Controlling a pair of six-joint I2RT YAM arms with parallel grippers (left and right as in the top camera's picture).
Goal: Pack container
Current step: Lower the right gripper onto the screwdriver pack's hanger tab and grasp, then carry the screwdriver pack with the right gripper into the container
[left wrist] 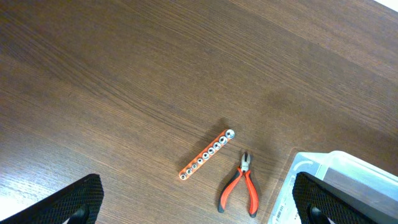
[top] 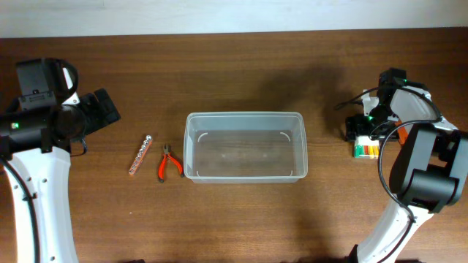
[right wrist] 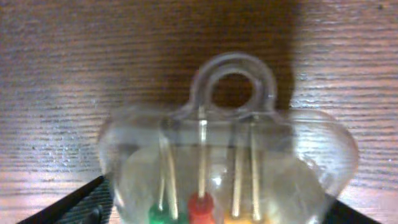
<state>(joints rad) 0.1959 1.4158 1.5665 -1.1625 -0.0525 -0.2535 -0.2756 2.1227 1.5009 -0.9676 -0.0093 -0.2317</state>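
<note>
The container [top: 189, 146] is a clear rectangular tub at the table's middle, with nothing inside; one corner shows in the left wrist view [left wrist: 348, 168]. Red-handled pliers [top: 170, 162] [left wrist: 241, 186] and an orange bit strip [top: 140, 154] [left wrist: 207, 154] lie just left of it. My left gripper [top: 101, 109] [left wrist: 199, 208] is open and empty, raised above the table left of these tools. My right gripper [top: 363, 134] [right wrist: 221, 208] is open, low at the far right, its fingers on either side of a clear pack of small screwdrivers [top: 366, 150] [right wrist: 224, 155] with green, red and yellow handles.
The dark wooden table [top: 241, 66] ends at a pale wall along the far edge. The right arm's cables [top: 387, 153] loop beside the screwdriver pack.
</note>
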